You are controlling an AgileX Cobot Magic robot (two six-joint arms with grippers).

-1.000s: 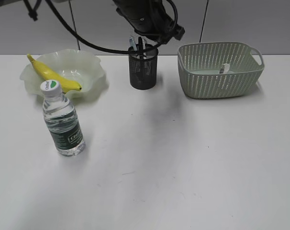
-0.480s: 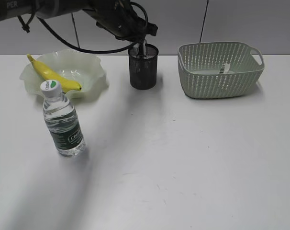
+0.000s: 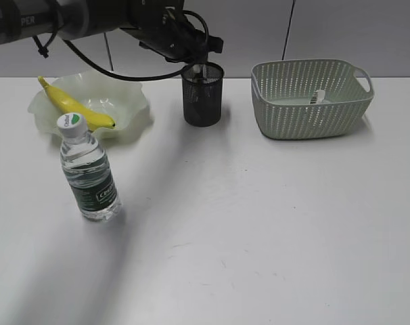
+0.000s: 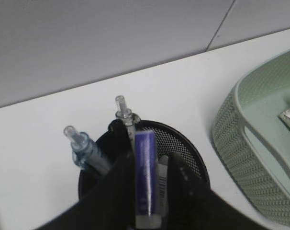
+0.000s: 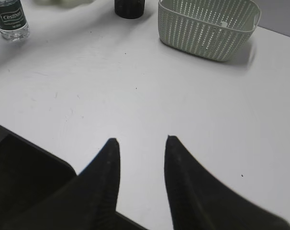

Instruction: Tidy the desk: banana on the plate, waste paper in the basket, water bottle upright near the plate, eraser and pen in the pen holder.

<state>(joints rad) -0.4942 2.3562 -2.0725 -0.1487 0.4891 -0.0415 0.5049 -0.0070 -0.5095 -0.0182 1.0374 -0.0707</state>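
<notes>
The banana [image 3: 73, 105] lies in the pale green wavy plate [image 3: 134, 95]. The water bottle [image 3: 88, 172] stands upright in front of the plate. The waste paper [image 3: 318, 96] lies inside the basket [image 3: 310, 101]. My left gripper [image 3: 201, 64] is over the black mesh pen holder [image 3: 203, 101]. In the left wrist view this gripper [image 4: 150, 165] is opening to let go of a blue eraser [image 4: 146, 177] in the holder's [image 4: 185, 143] mouth. Two clear pens [image 4: 83, 146] stand in the holder. My right gripper [image 5: 141, 141] is open and empty above the desk [image 5: 135, 86].
The basket [image 4: 240, 143] stands just right of the pen holder. A grey wall runs behind the desk's back edge. The right wrist view shows the bottle [image 5: 10, 19] at far left and the basket [image 5: 207, 28] at far right.
My left arm has swung to the left, now reaching the pen holder from the left side. The gripper stays at the holder's mouth. Nothing else has moved.
</notes>
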